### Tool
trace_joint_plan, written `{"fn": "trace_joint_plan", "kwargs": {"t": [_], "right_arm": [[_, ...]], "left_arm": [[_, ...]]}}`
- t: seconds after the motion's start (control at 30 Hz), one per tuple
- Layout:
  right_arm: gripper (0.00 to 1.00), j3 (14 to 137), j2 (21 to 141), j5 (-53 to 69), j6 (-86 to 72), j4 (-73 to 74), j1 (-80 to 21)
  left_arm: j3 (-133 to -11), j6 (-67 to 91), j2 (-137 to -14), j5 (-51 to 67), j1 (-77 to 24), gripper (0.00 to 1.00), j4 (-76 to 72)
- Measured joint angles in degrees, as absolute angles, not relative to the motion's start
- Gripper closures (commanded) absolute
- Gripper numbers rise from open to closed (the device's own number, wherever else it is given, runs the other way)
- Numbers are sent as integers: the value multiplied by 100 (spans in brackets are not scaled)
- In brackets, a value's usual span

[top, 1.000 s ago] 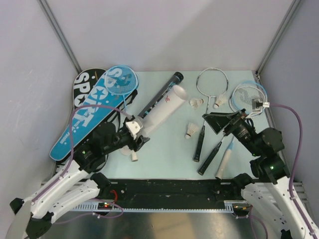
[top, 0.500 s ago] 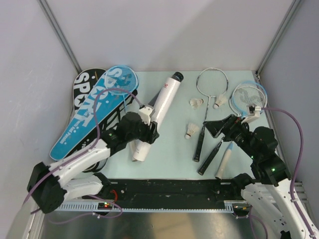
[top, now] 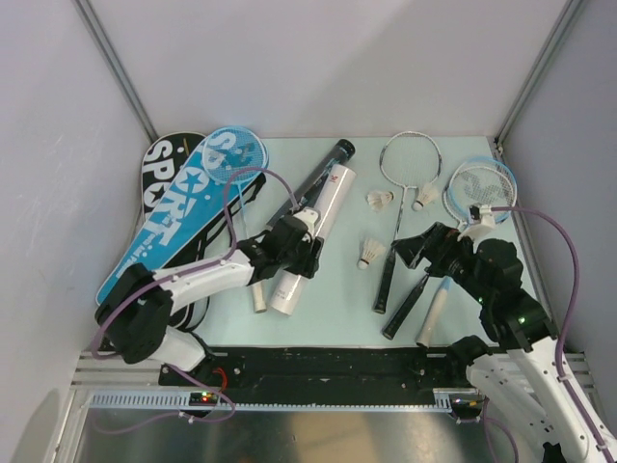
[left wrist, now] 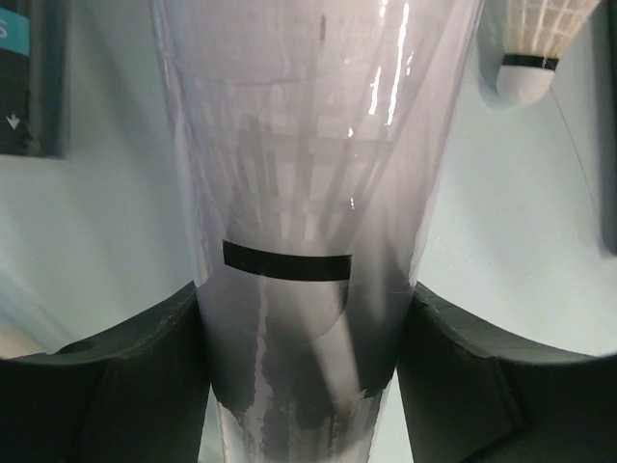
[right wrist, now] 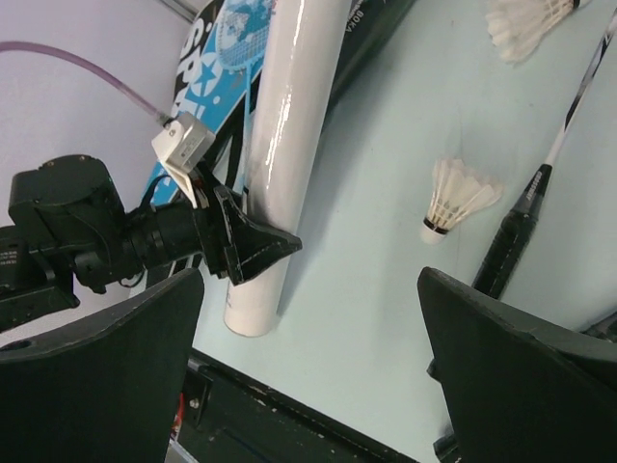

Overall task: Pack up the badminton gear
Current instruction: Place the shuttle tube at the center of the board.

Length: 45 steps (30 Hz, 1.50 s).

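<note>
White tube (top: 326,203) lies gripped in the jaws of the outstretched left arm (top: 207,278).

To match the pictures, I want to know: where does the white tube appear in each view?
Top external: white tube left of centre, diagonal, between the left arm's jaws.
Left wrist: white tube fills the centre, between the jaws.
Right wrist: white tube upper left, nearly upright.
Shared landmark: the shuttlecock to its right.
</note>
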<state>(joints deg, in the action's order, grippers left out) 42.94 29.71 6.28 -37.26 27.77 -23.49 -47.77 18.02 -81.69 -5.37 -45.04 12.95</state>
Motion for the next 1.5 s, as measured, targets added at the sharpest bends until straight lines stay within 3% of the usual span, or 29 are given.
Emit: {"fn": "trace_joint_plan", "kwargs": {"t": [0.1, 0.2, 0.43, 0.7, 0.93, 1.17, 1.5], "right_arm": [[1, 4285, 3059, 648, -3647, 2810, -2349], [1, 4281, 3039, 650, -3548, 2851, -2349], [1, 4281, 2770, 598, -3376, 2912, -2349], [1, 4281, 2810, 637, -3240, 3044, -2349], [1, 4283, 2799, 794, -3229, 3197, -2349], [0, 4283, 2751, 930, -3229, 3234, -2349], [1, 4287, 2613, 1068, -3232, 3232, -2349]], "left_arm": [[-4943, 1809, -8401, -644, -4504, 35, 1249], [-5059, 1822, -8562, -698, -4504, 20, 1194], [-5223, 1844, -8530, -738, -4504, 2, 1116], [-5417, 1361, -8044, -779, -4379, 0, 1236], [-6073, 694, -8119, -576, -3503, 1, 1669], [-6882, 119, -8858, -235, -2722, 3, 1844], [-7968, -517, -10615, -91, -2672, 8, 2294]]}}
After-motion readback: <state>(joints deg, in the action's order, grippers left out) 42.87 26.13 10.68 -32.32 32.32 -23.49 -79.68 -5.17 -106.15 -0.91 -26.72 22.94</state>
